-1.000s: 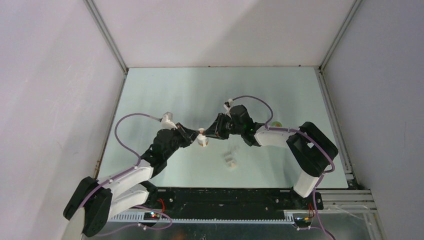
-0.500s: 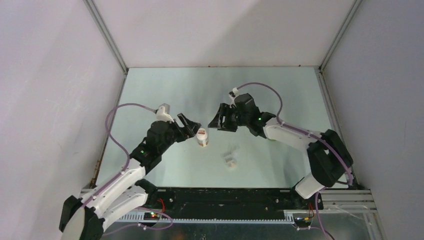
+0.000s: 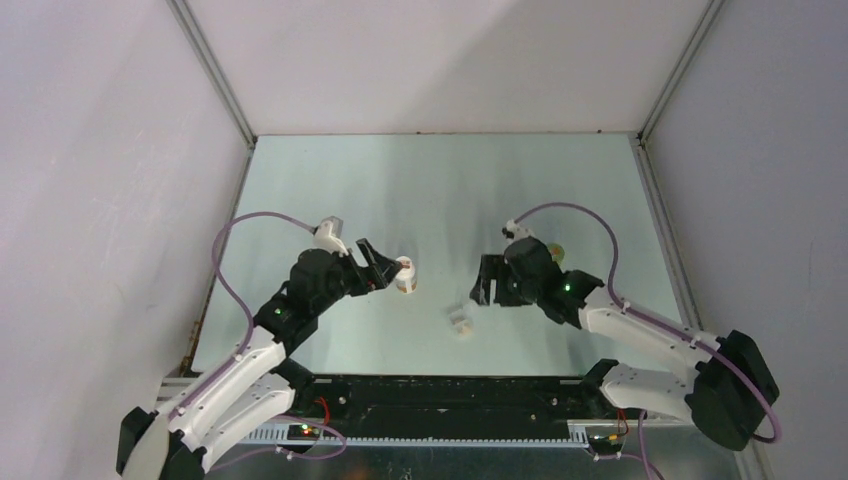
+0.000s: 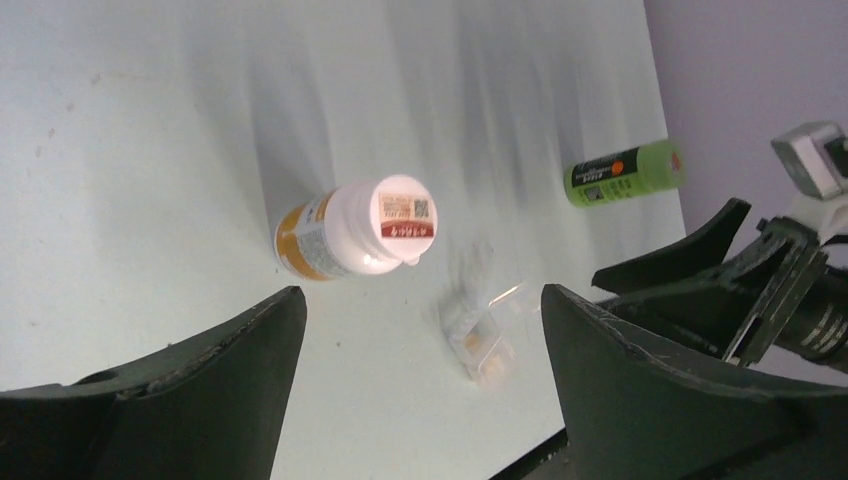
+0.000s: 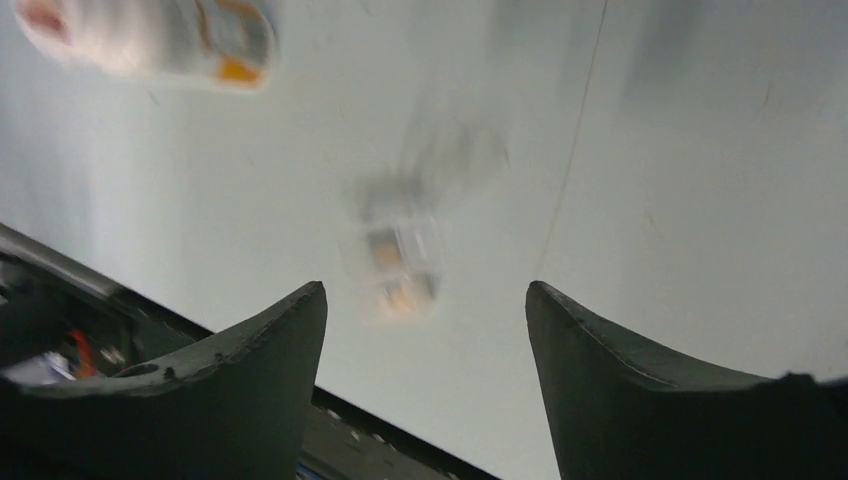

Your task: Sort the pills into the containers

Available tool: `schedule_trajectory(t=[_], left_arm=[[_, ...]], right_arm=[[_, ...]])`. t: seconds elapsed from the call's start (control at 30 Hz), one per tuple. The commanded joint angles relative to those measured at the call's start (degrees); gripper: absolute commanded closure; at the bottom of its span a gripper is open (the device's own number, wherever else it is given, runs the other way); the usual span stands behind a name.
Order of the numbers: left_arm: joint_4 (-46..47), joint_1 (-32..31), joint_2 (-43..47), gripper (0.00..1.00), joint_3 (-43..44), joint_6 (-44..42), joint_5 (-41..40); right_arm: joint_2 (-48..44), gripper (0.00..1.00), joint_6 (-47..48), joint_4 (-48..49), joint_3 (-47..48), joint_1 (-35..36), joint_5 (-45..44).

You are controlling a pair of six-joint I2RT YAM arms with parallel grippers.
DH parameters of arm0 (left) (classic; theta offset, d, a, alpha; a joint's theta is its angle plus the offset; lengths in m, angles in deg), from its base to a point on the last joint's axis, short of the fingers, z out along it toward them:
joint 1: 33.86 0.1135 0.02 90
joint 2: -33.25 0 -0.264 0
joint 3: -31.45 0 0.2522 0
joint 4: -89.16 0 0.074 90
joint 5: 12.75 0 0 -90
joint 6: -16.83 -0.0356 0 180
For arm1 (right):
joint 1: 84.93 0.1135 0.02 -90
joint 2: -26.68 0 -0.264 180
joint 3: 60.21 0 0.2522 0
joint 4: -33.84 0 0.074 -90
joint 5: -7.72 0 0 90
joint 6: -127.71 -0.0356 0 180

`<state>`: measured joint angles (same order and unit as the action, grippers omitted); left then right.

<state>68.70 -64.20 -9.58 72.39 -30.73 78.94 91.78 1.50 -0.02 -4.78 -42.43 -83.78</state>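
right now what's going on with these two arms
Neither arm holds anything. The left gripper is open beside the upright white pill bottle, not gripping it. The right gripper, also open, hangs over the table near the small pill box, which lies between the arms. A green bottle stands upright further back.

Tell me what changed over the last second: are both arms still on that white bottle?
Both end effectors opened and moved away from the white bottle. The left end effector backed off slightly leftward; the right end effector swung right and toward the near edge, ending near the pill box. White bottle, pill box and green bottle stayed put.
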Motion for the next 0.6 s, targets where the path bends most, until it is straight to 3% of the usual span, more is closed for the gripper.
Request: schedule_trajectory(t=[0.0,0.23,0.57], left_arm=[[2.72,0.29,0.89,0.08,-2.57,1.53,4.32],[2.89,0.29,0.54,0.08,-2.61,1.22,4.42],[0.74,0.29,1.63,0.07,-2.42,0.46,3.14]], right_arm=[[-4.69,0.22,5.21,-0.05,-4.93,5.35,-4.13],[2.27,0.21,10.26,6.25,-7.30,16.20,-9.85],[14.62,0.22,9.67,11.13,-4.76,21.25,-16.71]])
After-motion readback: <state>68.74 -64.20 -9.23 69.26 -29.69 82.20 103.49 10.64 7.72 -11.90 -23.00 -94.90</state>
